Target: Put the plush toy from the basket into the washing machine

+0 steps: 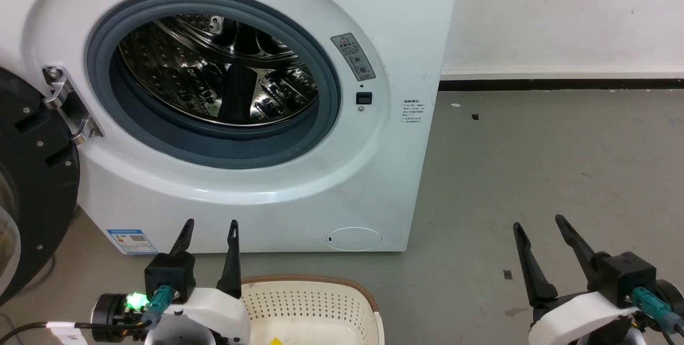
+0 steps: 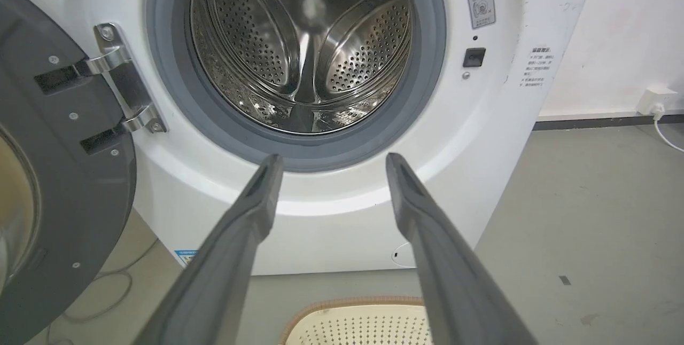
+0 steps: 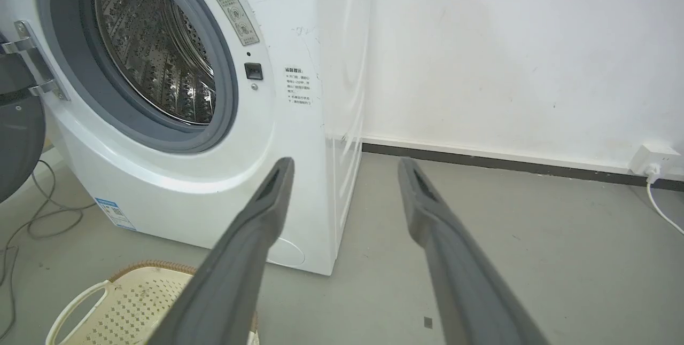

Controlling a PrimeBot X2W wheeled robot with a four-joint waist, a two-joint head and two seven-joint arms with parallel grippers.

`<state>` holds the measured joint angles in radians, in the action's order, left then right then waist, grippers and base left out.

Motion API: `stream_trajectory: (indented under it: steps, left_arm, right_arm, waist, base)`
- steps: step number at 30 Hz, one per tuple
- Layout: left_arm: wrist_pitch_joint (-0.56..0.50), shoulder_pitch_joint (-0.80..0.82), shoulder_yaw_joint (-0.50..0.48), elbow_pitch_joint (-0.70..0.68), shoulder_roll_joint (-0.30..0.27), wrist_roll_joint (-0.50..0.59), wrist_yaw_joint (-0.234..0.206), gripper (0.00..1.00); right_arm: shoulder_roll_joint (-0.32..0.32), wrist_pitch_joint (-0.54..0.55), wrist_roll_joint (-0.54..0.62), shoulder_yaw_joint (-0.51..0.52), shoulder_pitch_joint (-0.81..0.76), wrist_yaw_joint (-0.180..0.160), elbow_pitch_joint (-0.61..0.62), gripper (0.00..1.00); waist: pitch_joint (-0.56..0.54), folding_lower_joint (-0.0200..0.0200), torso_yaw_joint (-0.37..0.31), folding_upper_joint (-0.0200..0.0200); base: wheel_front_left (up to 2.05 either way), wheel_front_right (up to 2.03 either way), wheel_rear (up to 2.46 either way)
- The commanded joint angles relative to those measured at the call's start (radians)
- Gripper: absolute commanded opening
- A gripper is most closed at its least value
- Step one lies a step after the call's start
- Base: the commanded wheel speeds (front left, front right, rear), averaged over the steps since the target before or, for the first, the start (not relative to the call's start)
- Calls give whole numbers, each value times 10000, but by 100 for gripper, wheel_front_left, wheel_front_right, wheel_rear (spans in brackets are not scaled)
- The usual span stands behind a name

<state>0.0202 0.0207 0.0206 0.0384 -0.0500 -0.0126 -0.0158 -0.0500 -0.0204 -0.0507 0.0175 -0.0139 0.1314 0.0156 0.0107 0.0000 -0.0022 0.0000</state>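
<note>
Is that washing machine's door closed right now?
No, the dark round door is swung open at the left of the washing machine, leaving its steel drum exposed.

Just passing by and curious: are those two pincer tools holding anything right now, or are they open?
Left tool: open, holding nothing.
Right tool: open, holding nothing.

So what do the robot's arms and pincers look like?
Left pincer and right pincer: two long dark tapering fingers on a black block, white wrist shell, teal plug. The left also has a green light and black cable.
</note>
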Motion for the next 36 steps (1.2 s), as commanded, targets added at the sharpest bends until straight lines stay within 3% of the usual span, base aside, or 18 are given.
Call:
stream_trajectory:
  steps: [1, 16, 36]
  left_arm:
    - [129, 218, 77, 176, -1, -68, -18, 100]
    - [285, 1225, 544, 2100, -1, -378, 333, 100]
    - [-685, 2956, 1628, 4732, -224, -831, 639, 100]
  right_arm:
    - [0, -129, -210, 50, 5, -1, 115, 100]
    - [-1, -421, -812, 199, 250, -2, 376, 100]
    - [-1, -838, -1781, 380, 1092, -3, 780, 100]
  waist:
    - [49, 0, -15, 0]
    - [731, 0, -227, 0]
    - [2523, 0, -713, 0]
  base:
    - [0, 0, 0]
    - [0, 0, 0]
    - [0, 0, 0]
